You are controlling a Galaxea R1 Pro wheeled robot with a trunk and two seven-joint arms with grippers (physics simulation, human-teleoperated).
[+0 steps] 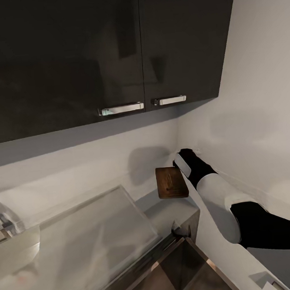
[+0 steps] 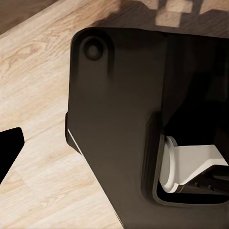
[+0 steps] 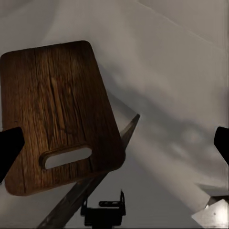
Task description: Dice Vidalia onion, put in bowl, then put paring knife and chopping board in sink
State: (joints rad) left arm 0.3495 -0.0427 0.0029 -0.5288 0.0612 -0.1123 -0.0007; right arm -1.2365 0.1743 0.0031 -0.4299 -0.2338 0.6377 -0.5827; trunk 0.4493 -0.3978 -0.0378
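Steel basin of the sink (image 1: 82,237) lies at the left of the head view, drain at the bottom corner, drainer side sloping toward the middle; nothing of the task is seen resting in it. To its right the dark wooden chopping board (image 1: 171,182) appears lifted clear of the grey counter (image 1: 172,210), near the corner of the white walls, with the right arm reaching to it from the right. The right tool (image 3: 114,143) shows its dark fingertips well apart, the board between them by its slotted end; whether it grips the board cannot be told. The left tool shows one dark fingertip (image 2: 9,148) over pale wood flooring; its state cannot be told. Judgement: the board's placement into the sink is in hand and not yet done.
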